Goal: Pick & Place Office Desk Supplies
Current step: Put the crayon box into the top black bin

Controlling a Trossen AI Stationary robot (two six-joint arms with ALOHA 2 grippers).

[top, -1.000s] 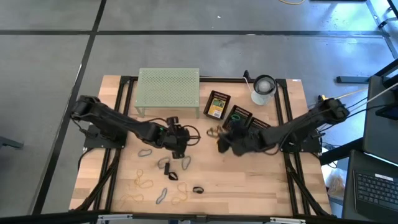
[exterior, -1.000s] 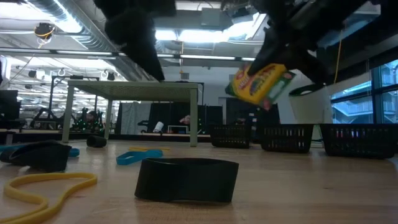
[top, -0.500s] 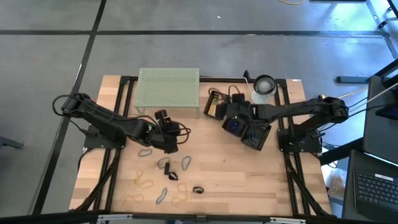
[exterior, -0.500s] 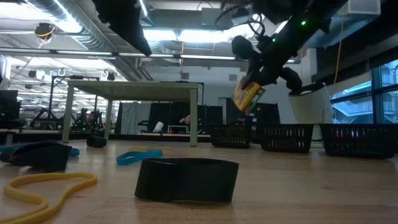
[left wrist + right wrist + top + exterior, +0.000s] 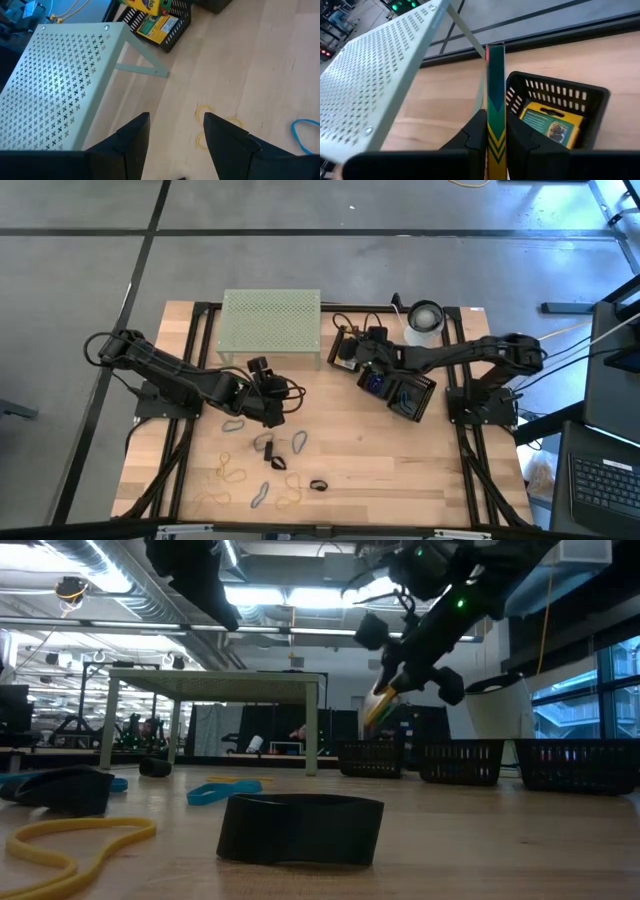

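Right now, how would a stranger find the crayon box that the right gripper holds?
Start at the green rack. Just past its right end is a black basket with one crayon box lying flat in it. The held crayon box stands edge-on above it, between the right gripper's fingers.

right gripper (image 5: 352, 352) carried crayon box (image 5: 494, 117) from table centre to black basket (image 5: 570, 107), left gripper (image 5: 262, 370) retreated toward rack (image 5: 271, 321)
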